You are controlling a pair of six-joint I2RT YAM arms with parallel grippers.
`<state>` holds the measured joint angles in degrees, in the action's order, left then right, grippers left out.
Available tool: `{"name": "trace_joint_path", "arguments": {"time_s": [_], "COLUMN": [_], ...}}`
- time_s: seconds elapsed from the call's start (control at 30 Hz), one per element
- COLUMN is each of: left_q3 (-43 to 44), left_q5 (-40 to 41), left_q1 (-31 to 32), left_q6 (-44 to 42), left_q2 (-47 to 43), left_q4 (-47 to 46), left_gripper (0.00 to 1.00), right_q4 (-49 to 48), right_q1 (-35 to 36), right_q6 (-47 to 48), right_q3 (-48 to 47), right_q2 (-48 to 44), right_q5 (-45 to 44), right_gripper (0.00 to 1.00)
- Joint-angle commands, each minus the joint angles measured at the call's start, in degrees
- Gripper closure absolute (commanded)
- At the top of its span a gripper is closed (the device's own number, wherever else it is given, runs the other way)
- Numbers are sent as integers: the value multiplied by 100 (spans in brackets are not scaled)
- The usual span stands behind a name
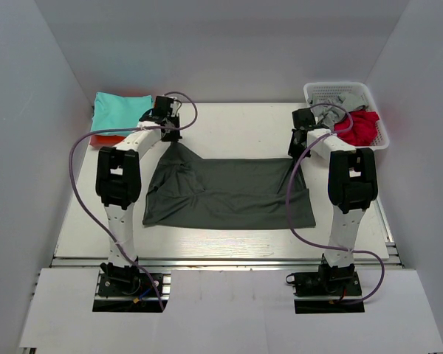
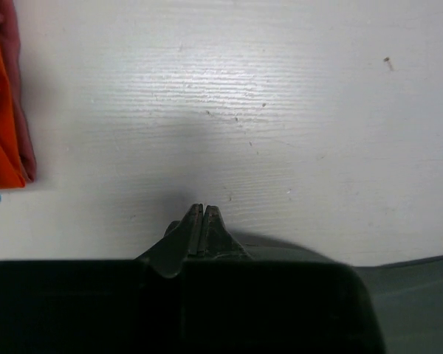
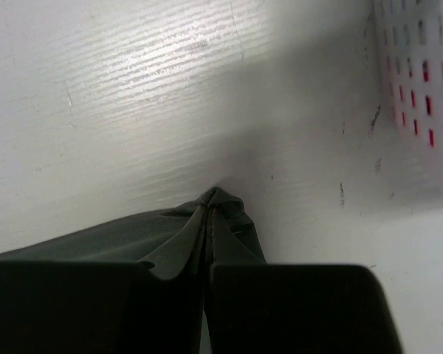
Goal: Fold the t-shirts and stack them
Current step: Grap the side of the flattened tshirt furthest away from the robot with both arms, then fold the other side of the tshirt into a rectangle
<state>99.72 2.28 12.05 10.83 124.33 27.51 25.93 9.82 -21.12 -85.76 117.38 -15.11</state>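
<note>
Pinching the far left corner of the dark grey t-shirt [image 1: 229, 193] with the left pincer [image 2: 203, 210], and the far right corner with the right pincer [image 3: 209, 208]; pressing each pair of tips together on a thin ridge of cloth. Lying spread over the middle of the worktop [image 1: 236, 122], with the long axis running left to right and the body stretching from both pincers toward the near edge. Standing equally close, one arm at each end of the far hem, so probably calling for a joint pull farward to straighten the cloth. Looking soft, matte and limp, creasing most near the left corner. Sitting far left: a folded teal t-shirt [image 1: 119, 110] over an orange t-shirt [image 2: 0, 125]. Waiting far right, in a white plastic mesh basket [image 1: 340, 88]: a red t-shirt [image 1: 360, 127] and a light grey t-shirt [image 1: 335, 114], both crumpled.
</note>
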Motion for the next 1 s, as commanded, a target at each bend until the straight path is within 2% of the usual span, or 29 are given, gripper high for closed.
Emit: {"name": "trace_joint_path", "arguments": {"time_s": [0.0, 0.13, 0.27, 0.53, 0.97], "left_q3": [214, 267, -312, -1850, -4697], "left_q5": [-79, -17, -17, 202, 132], "left_q1": [-28, -28, -28, 25, 78], "left_q6": [-186, -239, -301, -301, 736], "left_q2": [-559, -769, -1244, -2342, -4583], "left_q4": [-280, -333, -632, -887, -773], "left_gripper": [100, 100, 100, 100, 100], "right_q4": [-448, -791, -1072, -1451, -1582], "right_q1": [-24, -25, -25, -7, 11], "right_q6": [468, 705, 750, 794, 653], "right_q3": [-240, -135, 251, 1447, 3072], "right_q2": [-259, -601, -1101, -2139, -3625], "right_q5": [-220, 96, 543, 571, 438], "right_gripper": [100, 100, 100, 100, 100]}}
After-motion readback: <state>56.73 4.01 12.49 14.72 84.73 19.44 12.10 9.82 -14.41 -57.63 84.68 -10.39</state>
